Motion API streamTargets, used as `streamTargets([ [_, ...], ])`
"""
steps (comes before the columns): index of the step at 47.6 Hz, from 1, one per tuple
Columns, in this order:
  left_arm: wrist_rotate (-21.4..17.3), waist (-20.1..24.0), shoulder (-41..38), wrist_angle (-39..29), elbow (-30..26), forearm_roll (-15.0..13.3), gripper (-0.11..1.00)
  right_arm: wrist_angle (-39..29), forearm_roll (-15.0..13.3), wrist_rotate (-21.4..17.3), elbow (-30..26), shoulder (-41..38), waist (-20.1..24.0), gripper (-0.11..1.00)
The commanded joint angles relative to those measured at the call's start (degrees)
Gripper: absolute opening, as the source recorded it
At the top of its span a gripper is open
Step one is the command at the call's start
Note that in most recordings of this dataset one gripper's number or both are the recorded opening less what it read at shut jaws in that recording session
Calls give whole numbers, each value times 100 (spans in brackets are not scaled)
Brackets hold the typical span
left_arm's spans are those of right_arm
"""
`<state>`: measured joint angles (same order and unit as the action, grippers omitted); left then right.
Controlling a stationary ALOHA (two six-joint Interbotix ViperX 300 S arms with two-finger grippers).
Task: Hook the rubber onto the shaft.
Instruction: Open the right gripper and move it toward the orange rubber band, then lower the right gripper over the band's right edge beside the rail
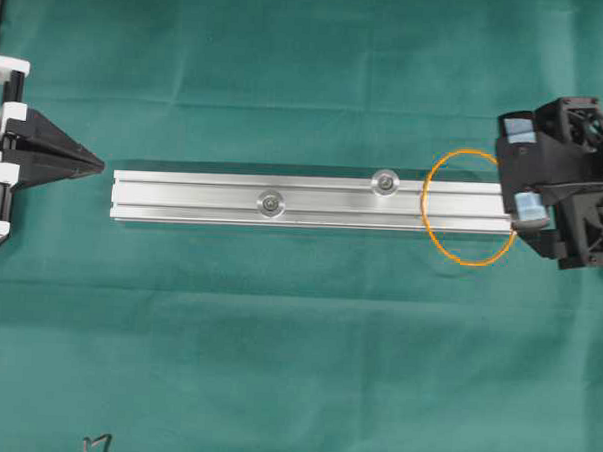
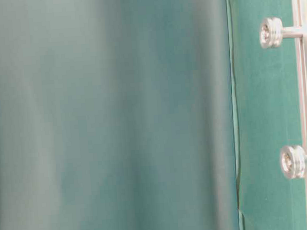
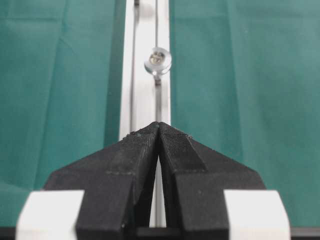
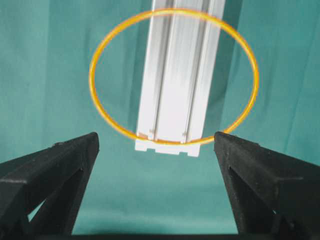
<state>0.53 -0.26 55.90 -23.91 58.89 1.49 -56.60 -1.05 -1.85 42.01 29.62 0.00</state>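
Thin orange rubber band [image 1: 469, 207] loops over silver aluminium rail [image 1: 312, 203] end; right gripper [image 4: 156, 145] spread wide, left gripper [image 1: 96, 164] pinched together, cloth bare around.

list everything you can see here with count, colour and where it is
rubber band: one, orange, draped over the right end of the rail, its loop spilling onto the cloth on both sides
aluminium rail: one, silver, lying lengthwise across the middle of the table
shafts: two, silver, standing up from the rail, one near its middle and the other further right
cloth: one, green, covering the table
small dark object: one, black, at the bottom edge of the overhead view, too small to identify
left gripper: one, black, shut, just off the rail's left end
right gripper: one, black, open wide, at the rail's right end by the band
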Motion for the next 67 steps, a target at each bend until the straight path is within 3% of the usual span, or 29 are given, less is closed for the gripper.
streamTargets([
  [1, 0, -9, -53, 18, -158, 18, 0, 53, 9, -9, -202, -62, 0, 99],
  [46, 0, -9, -53, 18, -158, 18, 0, 53, 9, -18, -211, -114, 0, 99],
  [67, 0, -18, -53, 0, -158, 18, 0, 360, 255, -18, 18, -369, 26, 99],
])
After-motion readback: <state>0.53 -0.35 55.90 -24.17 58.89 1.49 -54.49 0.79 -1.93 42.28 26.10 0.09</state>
